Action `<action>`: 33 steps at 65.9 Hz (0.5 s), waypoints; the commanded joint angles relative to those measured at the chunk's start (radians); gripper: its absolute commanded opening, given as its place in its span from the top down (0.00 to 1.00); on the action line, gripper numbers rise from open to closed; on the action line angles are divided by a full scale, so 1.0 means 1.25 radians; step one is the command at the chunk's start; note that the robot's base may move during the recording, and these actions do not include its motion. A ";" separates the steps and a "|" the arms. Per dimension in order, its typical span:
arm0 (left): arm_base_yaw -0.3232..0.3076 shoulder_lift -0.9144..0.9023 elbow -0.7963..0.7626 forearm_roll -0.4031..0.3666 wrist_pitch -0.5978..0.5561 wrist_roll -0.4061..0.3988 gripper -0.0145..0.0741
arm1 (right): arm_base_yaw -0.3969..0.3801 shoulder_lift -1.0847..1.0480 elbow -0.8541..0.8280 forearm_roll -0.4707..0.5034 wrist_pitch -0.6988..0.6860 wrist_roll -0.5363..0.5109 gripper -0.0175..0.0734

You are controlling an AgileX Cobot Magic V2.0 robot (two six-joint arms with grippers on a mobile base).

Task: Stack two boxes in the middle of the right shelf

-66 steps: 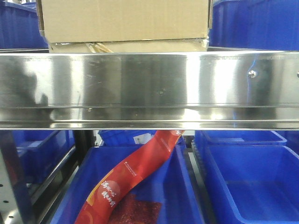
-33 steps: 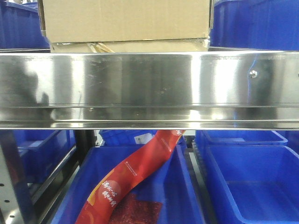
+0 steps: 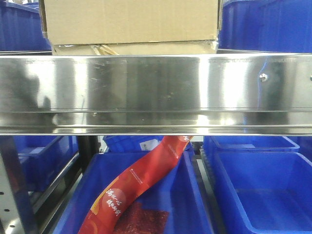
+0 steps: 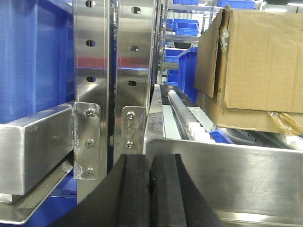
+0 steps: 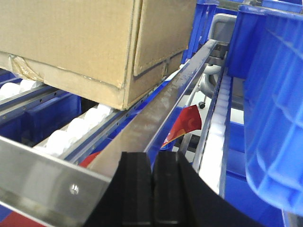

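In the left wrist view, the left claw (image 4: 150, 189) sits nearest the lens with its two black pads pressed together, nothing between them. Just beyond it runs the steel front rail (image 4: 227, 170) of the shelf, and to its left stand perforated steel uprights (image 4: 130, 71).

In the right wrist view, the right claw (image 5: 152, 189) is likewise pressed together and empty, poised over the rail's right end by its small screw (image 5: 73, 189).

From the front, the rail (image 3: 156, 90) spans the whole width, mirror-bright, with the screw (image 3: 263, 77) near its right end. Below it a blue bin (image 3: 146, 195) holds a red packet (image 3: 136, 183) lying aslant; another blue bin (image 3: 263, 195) sits to the right.

Beyond the rail, on the shelf's white rollers (image 5: 71, 130), lies the flat box (image 3: 136, 48), with a yellowish tape tuft (image 3: 102, 48) at its front left. The big box (image 3: 129, 20) rests directly on top of it, touching, upright and roughly flush with it at the front. The stack stands close behind the rail, toward the shelf's left half in the front view. In the left wrist view the big box (image 4: 255, 56) shows a loose side flap. More blue bins (image 3: 265, 24) stand further back on either side.
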 commanded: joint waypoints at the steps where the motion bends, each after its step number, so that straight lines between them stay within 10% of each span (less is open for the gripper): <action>1: -0.004 -0.004 -0.001 -0.003 -0.014 0.000 0.96 | -0.024 -0.043 0.033 -0.052 -0.021 0.071 0.99; 33: -0.004 -0.004 -0.001 -0.003 -0.014 0.000 0.96 | -0.256 -0.443 0.255 -0.045 -0.011 0.089 0.99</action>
